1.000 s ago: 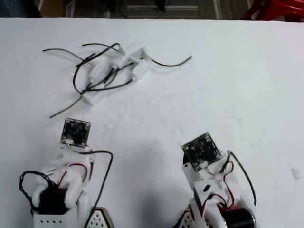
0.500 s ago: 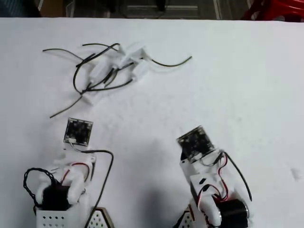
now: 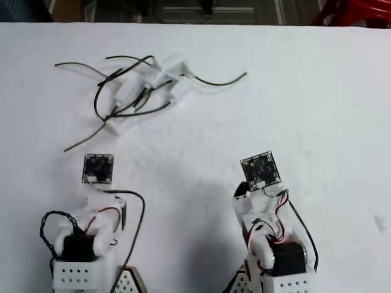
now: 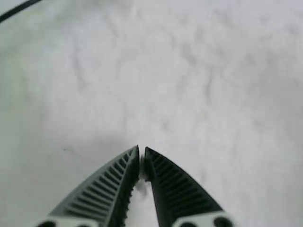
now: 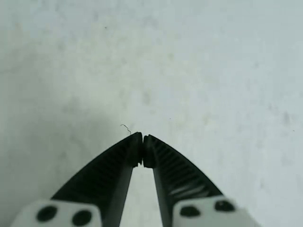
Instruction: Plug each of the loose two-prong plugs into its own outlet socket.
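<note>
Two arms sit at the near edge of the worktop (image 3: 317,104). The left arm (image 3: 79,250) is toward the near left corner, and the right arm (image 3: 272,250) is just right of the middle. Each has a small dark camera board at its wrist, the left board (image 3: 98,168) and the right board (image 3: 261,170), both facing the far edge.

The left gripper (image 4: 141,158) has its ribbed black fingers (image 4: 106,191) drawn together at the tips with nothing between them, above bare white surface. A short stretch of dark wire (image 4: 19,9) lies well beyond the tips.

The right gripper (image 5: 142,150) is pinched closed in the same way and is empty. A tiny curled fibre (image 5: 125,127) lies just beside its tips.

The task's things lie in the far left part of the worktop, well apart from both grippers. They form a heap of white plug and socket bodies (image 3: 174,85) tangled in dark wires (image 3: 122,113). I cannot tell which bodies are plugs and which are sockets, nor whether any pair is joined.

Loose wire ends splay outward from the heap. One end (image 3: 226,80) runs toward the middle of the worktop, and another (image 3: 67,64) runs toward the left edge. A third end (image 3: 82,141) trails toward the near side and stops near the left board, lying between the left arm and the heap.

A black cable (image 3: 139,213) loops beside the left arm. A faint mark (image 3: 382,223) shows near the right edge. A red chair (image 3: 357,11) stands beyond the far right corner.
</note>
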Motion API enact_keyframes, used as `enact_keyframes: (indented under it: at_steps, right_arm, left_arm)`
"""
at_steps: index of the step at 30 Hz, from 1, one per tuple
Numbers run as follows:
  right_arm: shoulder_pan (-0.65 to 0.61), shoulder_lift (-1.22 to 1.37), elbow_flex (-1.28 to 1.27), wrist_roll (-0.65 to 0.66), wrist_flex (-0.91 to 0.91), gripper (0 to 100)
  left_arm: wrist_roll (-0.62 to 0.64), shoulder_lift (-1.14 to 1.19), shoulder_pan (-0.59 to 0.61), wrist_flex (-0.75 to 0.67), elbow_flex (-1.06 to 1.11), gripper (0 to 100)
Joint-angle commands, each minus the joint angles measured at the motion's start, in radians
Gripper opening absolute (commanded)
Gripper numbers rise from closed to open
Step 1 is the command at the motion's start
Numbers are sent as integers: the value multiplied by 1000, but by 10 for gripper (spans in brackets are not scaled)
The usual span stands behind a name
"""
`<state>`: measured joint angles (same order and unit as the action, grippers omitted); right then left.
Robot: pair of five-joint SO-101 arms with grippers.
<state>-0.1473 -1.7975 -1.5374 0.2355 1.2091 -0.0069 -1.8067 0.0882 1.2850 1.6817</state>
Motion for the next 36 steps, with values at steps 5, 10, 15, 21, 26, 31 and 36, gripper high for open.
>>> enact_keyframes:
  at_steps: [5, 10, 15, 21, 26, 31, 36]
  right_arm:
    - [15, -2, -153, 17, -101, 21]
    - [13, -2, -153, 169, 24, 21]
    - [22, -2, -153, 124, 56, 19]
    - [24, -2, -153, 110, 56, 19]
    - [39, -1, -153, 109, 56, 19]
    - [176, -1, -153, 61, 58, 19]
    - [268, -1, -153, -195, 58, 19]
  left_arm:
    - [20, -13, 19, 0, 11, 38]
    - [18, -13, 19, 0, 11, 38]
    - [2, -13, 19, 0, 11, 41]
    - [-51, -13, 15, 0, 11, 38]
    - [-17, -13, 19, 0, 11, 38]
    - [-17, -13, 19, 0, 11, 38]
    - [-17, -13, 19, 0, 11, 38]
